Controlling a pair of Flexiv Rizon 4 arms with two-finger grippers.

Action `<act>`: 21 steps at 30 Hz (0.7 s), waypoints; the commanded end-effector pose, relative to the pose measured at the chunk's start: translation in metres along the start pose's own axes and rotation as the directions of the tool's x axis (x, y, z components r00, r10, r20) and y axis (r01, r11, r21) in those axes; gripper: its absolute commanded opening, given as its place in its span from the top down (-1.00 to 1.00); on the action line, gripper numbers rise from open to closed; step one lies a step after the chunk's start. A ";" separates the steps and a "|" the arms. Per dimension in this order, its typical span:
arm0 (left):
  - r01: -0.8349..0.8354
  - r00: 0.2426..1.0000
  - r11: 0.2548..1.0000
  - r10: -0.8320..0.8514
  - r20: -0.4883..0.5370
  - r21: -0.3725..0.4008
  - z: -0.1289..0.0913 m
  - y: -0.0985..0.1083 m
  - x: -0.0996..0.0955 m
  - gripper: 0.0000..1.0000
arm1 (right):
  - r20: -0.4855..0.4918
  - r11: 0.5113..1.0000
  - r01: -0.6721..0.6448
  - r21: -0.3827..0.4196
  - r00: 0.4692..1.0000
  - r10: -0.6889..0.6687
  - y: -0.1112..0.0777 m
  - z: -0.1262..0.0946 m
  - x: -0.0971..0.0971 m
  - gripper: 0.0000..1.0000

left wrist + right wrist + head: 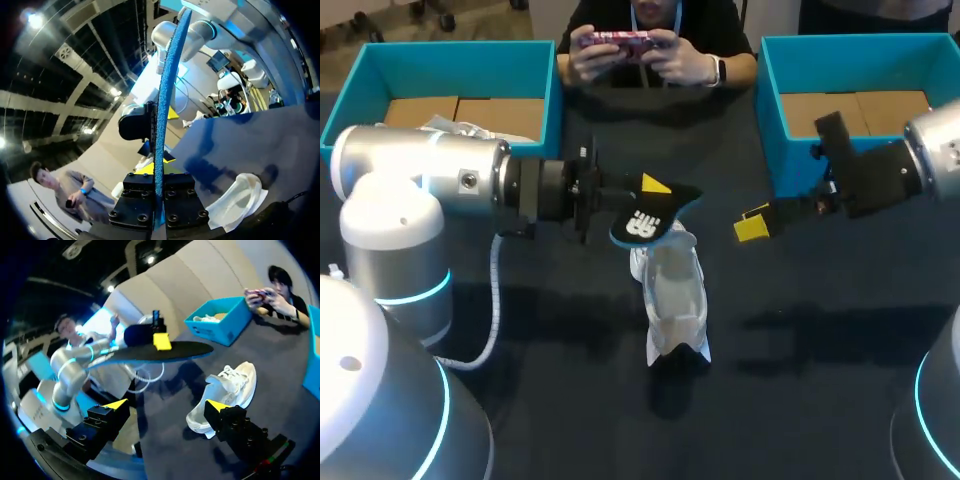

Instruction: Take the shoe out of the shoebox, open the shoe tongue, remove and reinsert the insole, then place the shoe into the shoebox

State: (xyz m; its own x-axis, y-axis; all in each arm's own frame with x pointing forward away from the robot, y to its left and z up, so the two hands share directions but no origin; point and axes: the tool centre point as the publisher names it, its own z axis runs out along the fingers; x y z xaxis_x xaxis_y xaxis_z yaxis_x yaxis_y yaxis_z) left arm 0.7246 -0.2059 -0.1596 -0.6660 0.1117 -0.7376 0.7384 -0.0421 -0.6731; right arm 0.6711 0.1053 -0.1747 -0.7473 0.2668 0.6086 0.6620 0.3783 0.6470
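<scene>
Shoe: sat sole-down on the dark worktop, out of both blue boxes, with the left shoebox and the right shoebox well beyond its far end. Insole: hung just over that far end, pinched in the left claw. Judged as held clear to leave the shoe's opening free for feeding it back. Right claw: hovered off the shoe's right flank, touching nothing.

From the left wrist: left claw clamped on the insole, seen edge-on and blue, running straight out between the fingers. Shoe: lay below and to one side of the claw, apart.

From the right wrist: right claw gaped wide, empty. Shoe: lay just ahead of the claw, nearer one finger, untouched. Insole: floated flat above the shoe. Probably poised to steady the shoe for reinsertion.
</scene>
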 end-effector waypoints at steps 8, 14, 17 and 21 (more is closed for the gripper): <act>0.101 0.995 0.995 -0.101 0.026 -0.003 -0.014 -0.019 0.002 1.00 | -0.123 0.924 0.303 0.233 0.952 -0.281 0.004 0.002 -0.010 -1.00; 0.132 0.991 0.991 -0.132 0.034 -0.009 -0.018 -0.023 0.010 1.00 | -0.123 0.924 0.303 0.233 0.952 -0.281 0.004 0.002 -0.010 -1.00; 0.153 0.987 0.988 -0.152 0.051 -0.013 -0.021 -0.022 0.012 1.00 | -0.123 0.924 0.303 0.233 0.952 -0.281 0.004 0.002 -0.010 -1.00; 0.163 0.984 0.987 -0.161 0.073 -0.014 -0.024 -0.023 0.015 1.00 | 0.023 0.884 0.349 0.311 0.927 -0.374 -0.008 -0.006 -0.020 -1.00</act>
State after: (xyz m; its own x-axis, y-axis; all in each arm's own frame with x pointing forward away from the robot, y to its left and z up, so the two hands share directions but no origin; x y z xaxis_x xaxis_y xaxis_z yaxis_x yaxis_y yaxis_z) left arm 0.7079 -0.1833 -0.1522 -0.7831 0.0590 -0.6191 0.6194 -0.0155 -0.7849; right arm 0.6882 0.0953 -0.1923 -0.9156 0.0668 0.3966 0.3386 0.6601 0.6706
